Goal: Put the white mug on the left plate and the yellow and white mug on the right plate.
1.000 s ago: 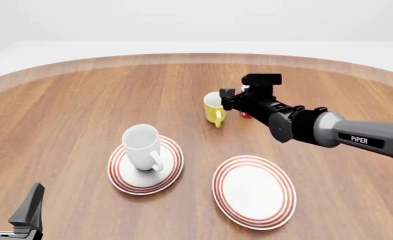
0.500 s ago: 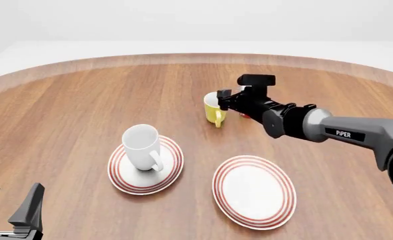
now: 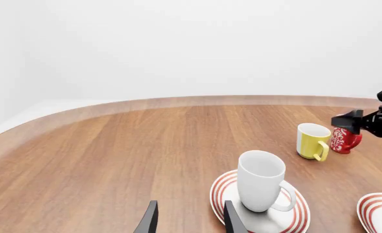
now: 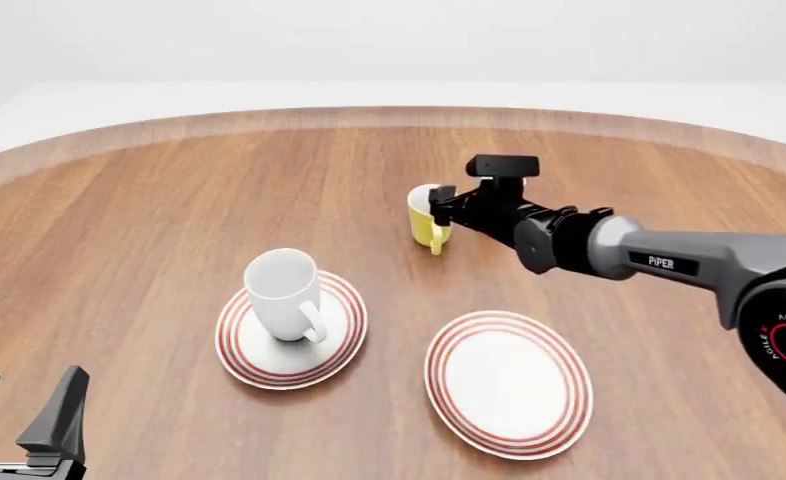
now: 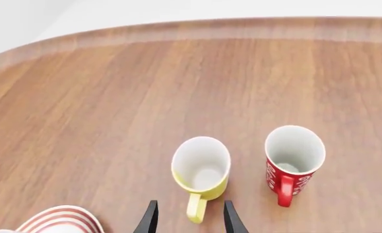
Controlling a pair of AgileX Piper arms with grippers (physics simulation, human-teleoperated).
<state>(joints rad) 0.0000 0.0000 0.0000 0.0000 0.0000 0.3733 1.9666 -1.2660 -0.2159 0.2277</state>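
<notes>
Surface: rectangular wooden table (image 4: 140, 200) | Resting directly on it: left plate (image 4: 340, 340), right plate (image 4: 509, 382), yellow and white mug (image 4: 428, 222), red cup (image 5: 293, 163)

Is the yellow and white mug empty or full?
Empty: in the right wrist view the yellow and white mug stands upright, and its bare white bottom shows.

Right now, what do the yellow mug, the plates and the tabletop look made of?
Yellow and white mug: looks like glazed ceramic, smooth yellow outside, white inside. Left plate and right plate: likely ceramic too, white with thin red rim rings. Table: wood or wood veneer, visible grain, satin sheen. It's a simulator render, so materials are only apparent.
</notes>
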